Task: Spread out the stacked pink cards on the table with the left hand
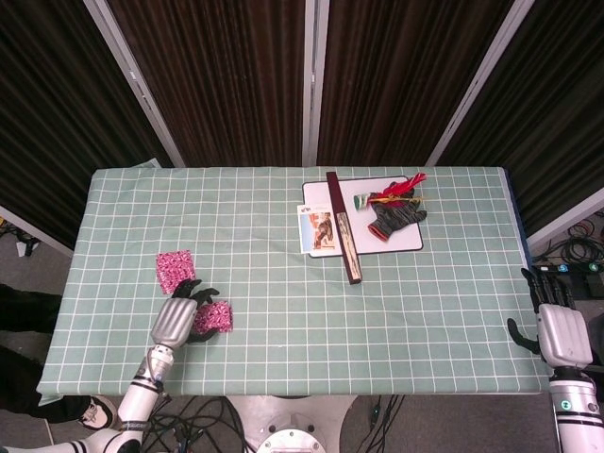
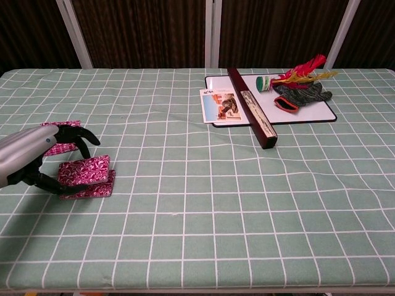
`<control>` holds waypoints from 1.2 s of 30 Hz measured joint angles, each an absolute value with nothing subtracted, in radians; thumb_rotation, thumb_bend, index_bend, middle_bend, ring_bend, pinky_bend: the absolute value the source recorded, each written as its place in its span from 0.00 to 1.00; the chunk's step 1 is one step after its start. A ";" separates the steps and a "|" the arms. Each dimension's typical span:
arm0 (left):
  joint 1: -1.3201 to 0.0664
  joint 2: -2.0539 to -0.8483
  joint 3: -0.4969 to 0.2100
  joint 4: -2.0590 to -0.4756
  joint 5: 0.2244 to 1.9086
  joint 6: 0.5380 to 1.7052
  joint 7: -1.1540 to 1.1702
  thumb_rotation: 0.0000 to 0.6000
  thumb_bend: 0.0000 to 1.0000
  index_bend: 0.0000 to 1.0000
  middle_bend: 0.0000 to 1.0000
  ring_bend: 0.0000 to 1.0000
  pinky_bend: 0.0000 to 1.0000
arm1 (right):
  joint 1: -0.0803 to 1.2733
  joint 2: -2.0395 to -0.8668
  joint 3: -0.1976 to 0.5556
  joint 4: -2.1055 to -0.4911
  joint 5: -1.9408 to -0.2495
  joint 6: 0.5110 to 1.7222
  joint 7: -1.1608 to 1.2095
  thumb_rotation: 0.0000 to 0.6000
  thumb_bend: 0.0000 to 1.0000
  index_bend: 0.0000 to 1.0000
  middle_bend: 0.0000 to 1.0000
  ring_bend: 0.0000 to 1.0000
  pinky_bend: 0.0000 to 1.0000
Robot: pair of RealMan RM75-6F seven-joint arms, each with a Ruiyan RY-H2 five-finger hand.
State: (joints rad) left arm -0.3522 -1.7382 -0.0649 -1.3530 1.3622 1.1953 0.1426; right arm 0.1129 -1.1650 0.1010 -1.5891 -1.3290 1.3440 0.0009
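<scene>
Surface: desk covered with a green cloth with a white grid (image 1: 283, 245).
Tray: flat white rectangular board with a dark rim (image 1: 408, 238), near the far edge of the desk, right of centre.
On the tray: a dark grey knitted glove with red trim (image 1: 394, 219), a bundle of red and yellow feathers (image 1: 404, 188), and a small round green-and-white item (image 1: 360, 201); what that item is cannot be told.
Across the tray's left part: a long dark brown wooden bar (image 1: 343, 226), running from the far edge toward the middle of the desk.
Beside the bar: a printed picture card (image 1: 316, 229), lying partly on the tray's left side.
Pink cards, stack: small stack of pink patterned cards (image 2: 86, 176), near the left front corner of the desk; the top card sits shifted off the ones under it.
Pink cards, single: one pink patterned card (image 1: 175, 271) lies flat, further from the front edge, just beside the stack.
Left hand: silver-backed left hand with black fingers (image 2: 37, 160), curled over the stack's left side; fingertips (image 2: 79, 138) arch over the stack, thumb low at the near side. It holds the top card.
Right hand: silver right hand (image 1: 561, 332) off the right front corner of the desk, fingers straight and apart, holding nothing.
</scene>
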 measured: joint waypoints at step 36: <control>-0.550 -1.726 -0.208 -1.408 1.212 1.067 0.299 1.00 0.24 0.26 0.44 0.11 0.08 | 0.111 -1.170 0.100 -1.548 -1.316 1.323 0.043 1.00 0.29 0.00 0.00 0.00 0.00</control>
State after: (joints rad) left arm -0.5496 -1.7259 -0.2078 -1.4080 1.2121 1.0669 0.2987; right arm 0.1109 -1.1701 0.0996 -1.5485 -1.3160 1.3227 0.0426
